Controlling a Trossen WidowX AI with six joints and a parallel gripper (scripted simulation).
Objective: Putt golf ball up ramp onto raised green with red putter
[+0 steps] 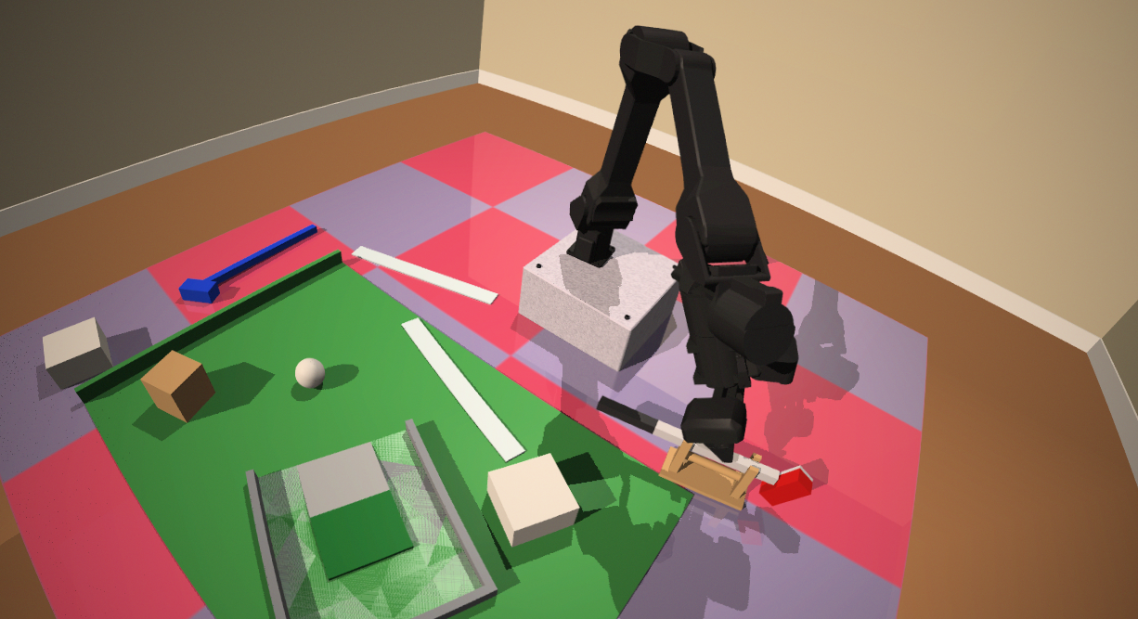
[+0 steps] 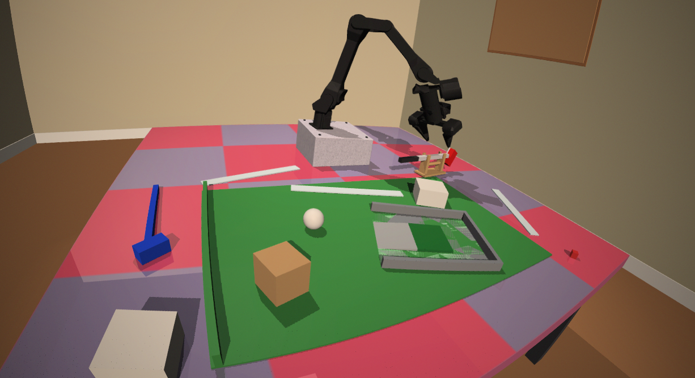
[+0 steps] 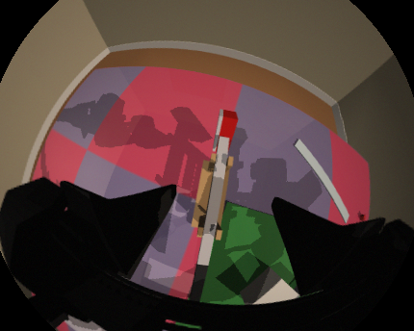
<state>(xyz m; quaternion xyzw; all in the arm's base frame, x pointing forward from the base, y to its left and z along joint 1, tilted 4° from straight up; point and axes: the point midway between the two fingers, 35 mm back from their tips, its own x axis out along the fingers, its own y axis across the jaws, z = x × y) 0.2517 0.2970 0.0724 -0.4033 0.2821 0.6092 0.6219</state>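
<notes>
The red putter (image 1: 786, 484) (image 2: 451, 156) (image 3: 227, 125) lies across a small wooden stand (image 1: 708, 475) (image 2: 431, 168) (image 3: 206, 201) beside the green mat's far corner; it has a red head, a white shaft and a black grip. My gripper (image 1: 712, 454) (image 2: 436, 138) (image 3: 225, 196) is open and empty. It hangs straight above the shaft over the stand, with a finger on each side of its line and a small gap below. The golf ball (image 1: 309, 371) (image 2: 313, 218) rests on the green mat (image 1: 239, 440) (image 2: 340, 278). The grey ramp (image 1: 342, 480) (image 2: 393, 236) leads to the raised green (image 1: 359, 533) (image 2: 430, 238).
A grey frame (image 1: 449, 503) (image 2: 440, 263) surrounds the ramp. A brown cube (image 1: 179, 384) (image 2: 280, 272), a cream cube (image 1: 532, 497) (image 2: 430, 191), a grey cube (image 1: 75, 351) (image 2: 136, 344), a blue putter (image 1: 246, 261) (image 2: 150, 229) and white strips (image 1: 461, 388) (image 2: 346, 190) lie around. The arm's base block (image 1: 597, 304) (image 2: 333, 144) stands behind.
</notes>
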